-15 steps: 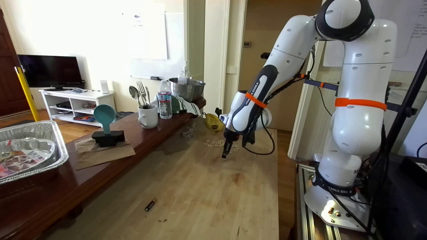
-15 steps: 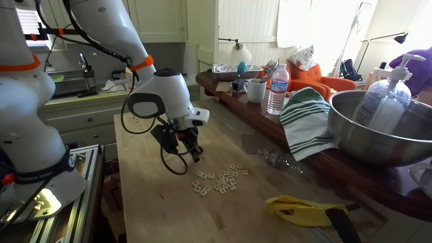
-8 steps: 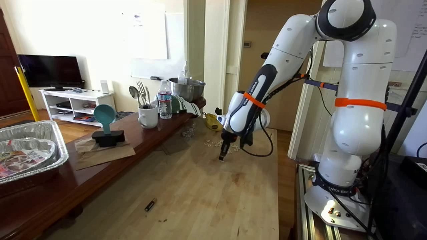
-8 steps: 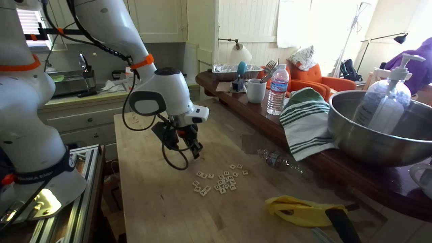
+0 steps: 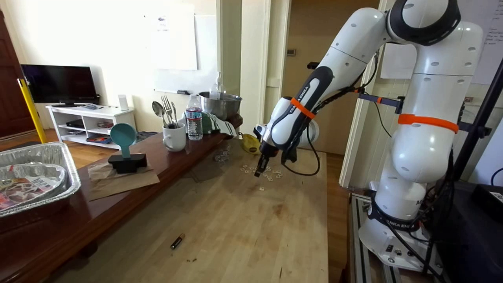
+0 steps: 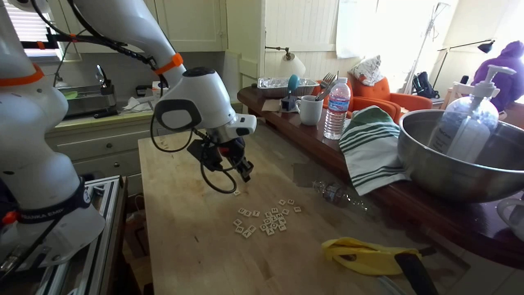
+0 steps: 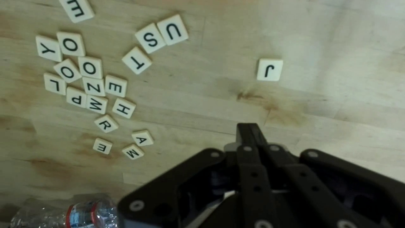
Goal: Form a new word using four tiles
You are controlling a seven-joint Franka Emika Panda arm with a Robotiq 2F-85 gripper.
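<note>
My gripper [image 7: 248,126] is shut, its fingertips together with nothing between them. It is above the table, and its tip also shows in both exterior views [image 5: 257,173] [image 6: 247,178]. A cream letter tile J [image 7: 270,69] lies alone on the table, apart from the fingertips. It shows in both exterior views [image 5: 262,188] [image 6: 237,193]. In the wrist view, tiles U [image 7: 172,29] and S [image 7: 150,38] touch, with tile T [image 7: 137,60] beside them. A cluster with Z [image 7: 94,86], H [image 7: 124,108] and others lies at left. Tiles R, E, A and M lie below it.
A clear plastic bottle [image 6: 337,194] lies on the table beside the raised wooden ledge [image 6: 282,119]. A yellow bag [image 6: 364,256] lies past the tiles. A battery [image 5: 177,241] lies on the table. A mug, water bottle, towel and steel bowl stand along the ledge.
The gripper was low with the J tile at its tip, and both shifted slightly. Now it has risen away, leaving the J tile lying in the open.
</note>
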